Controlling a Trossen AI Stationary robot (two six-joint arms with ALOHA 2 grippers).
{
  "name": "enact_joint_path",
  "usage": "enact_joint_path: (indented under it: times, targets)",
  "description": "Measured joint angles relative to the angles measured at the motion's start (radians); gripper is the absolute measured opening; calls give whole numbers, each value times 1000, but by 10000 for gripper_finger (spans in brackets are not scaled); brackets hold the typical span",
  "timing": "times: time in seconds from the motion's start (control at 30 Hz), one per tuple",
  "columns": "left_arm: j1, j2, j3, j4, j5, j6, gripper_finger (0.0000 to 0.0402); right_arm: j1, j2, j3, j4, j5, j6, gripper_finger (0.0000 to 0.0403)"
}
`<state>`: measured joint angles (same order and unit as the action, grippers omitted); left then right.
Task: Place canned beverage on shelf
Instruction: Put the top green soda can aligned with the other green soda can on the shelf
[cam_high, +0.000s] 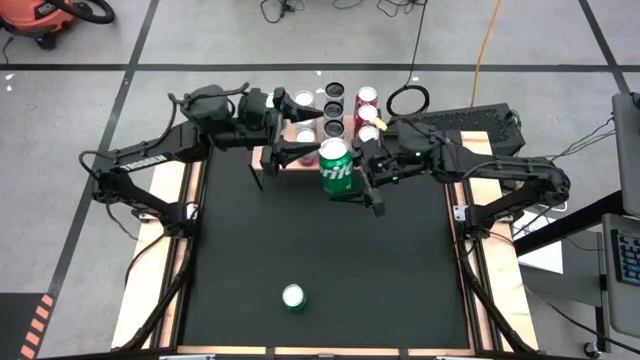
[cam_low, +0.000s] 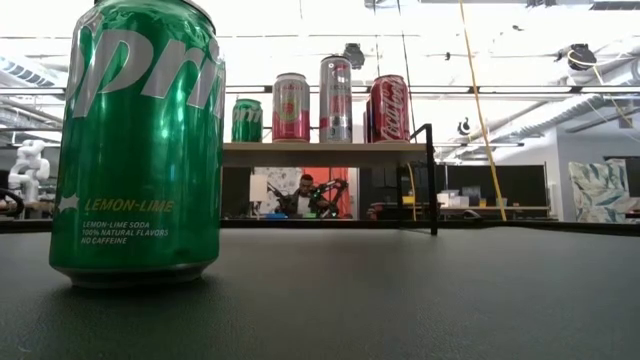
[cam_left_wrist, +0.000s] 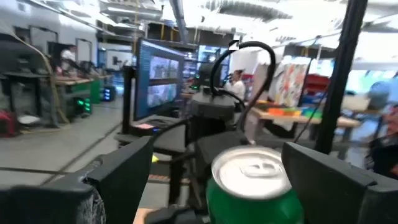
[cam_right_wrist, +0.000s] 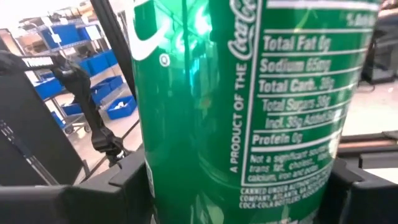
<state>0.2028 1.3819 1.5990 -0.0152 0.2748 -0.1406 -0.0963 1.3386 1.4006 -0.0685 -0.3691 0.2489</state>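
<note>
A green Sprite can (cam_high: 337, 165) is held up in my right gripper (cam_high: 350, 182), over the near edge of the shelf (cam_high: 262, 158); it fills the right wrist view (cam_right_wrist: 249, 106). My left gripper (cam_high: 305, 152) is open just left of it. In its wrist view its fingers stand on either side of the can's silver top (cam_left_wrist: 252, 174), and I cannot tell whether they touch. The light-wood shelf (cam_low: 320, 153) bears several upright cans (cam_low: 290, 107). A second green can (cam_high: 293, 297) stands on its base on the black table, large in the low view (cam_low: 140, 140). Neither gripper shows in the low view. My right gripper pinches the can's side wall (cam_right_wrist: 186, 186) between its two fingers (cam_right_wrist: 124, 186), one on each side of the round body. The fingers come level from the table's right side. The can stands upright in the hold, lifted clear of the shelf and the table.
The shelf's cans stand in rows across its far and right parts (cam_high: 367, 105). The black table (cam_high: 400, 260) has wooden side rails (cam_high: 150, 250). A dark box (cam_high: 470, 120) lies past the far right corner. The room beyond holds desks and screens.
</note>
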Motion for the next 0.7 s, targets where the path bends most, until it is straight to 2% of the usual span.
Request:
enact_joint_path:
  times: [0.17,0.33,0.57,0.7]
  targets:
    - [0,-36,21,-84,-3,-17,361,0,36,0,3,2,-9,274]
    - [15,-40,44,-272,116,-102,360,0,47,0,18,13,-26,274]
    - [24,-35,47,-347,153,-116,361,-3,47,0,20,30,-29,274]
    - [54,-9,47,-342,225,-168,374,-3,46,0,19,28,-28,274]
